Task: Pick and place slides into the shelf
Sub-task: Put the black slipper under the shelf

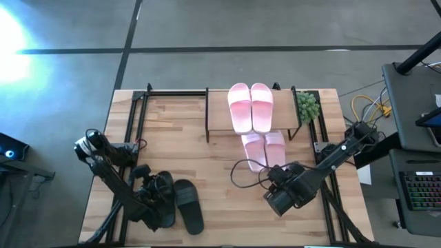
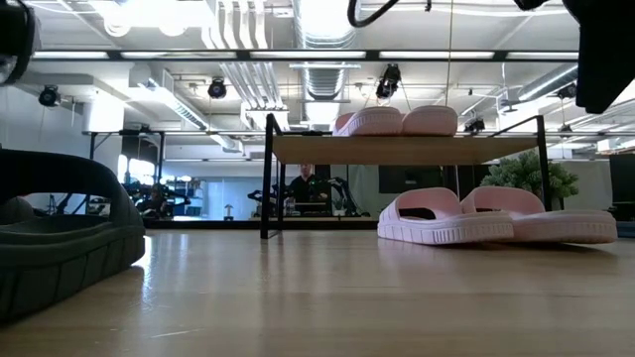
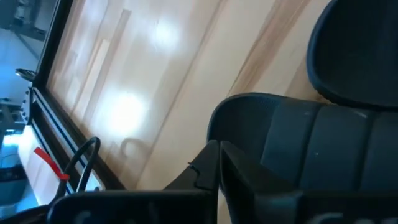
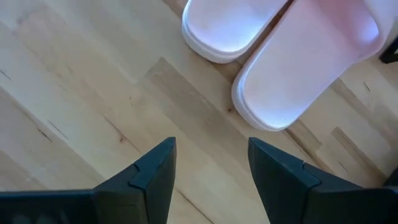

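- Left gripper (image 1: 153, 196) shut, empty, just above one black slide (image 1: 160, 200) at the bench's (image 1: 179, 145) near edge, we note.
- Right gripper (image 4: 210, 163) spread open, empty, near pink slides (image 4: 267, 56).

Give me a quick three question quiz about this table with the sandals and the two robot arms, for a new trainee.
1. True or false: a pink pair lies on top of the shelf.
2. Which gripper is down at the black sandals: A left, B right?
3. Fill in: the right gripper hangs above bare table with its jaws ____, near the second pink pair.

Key: 1 true; 2 A, the left gripper; 3 open.
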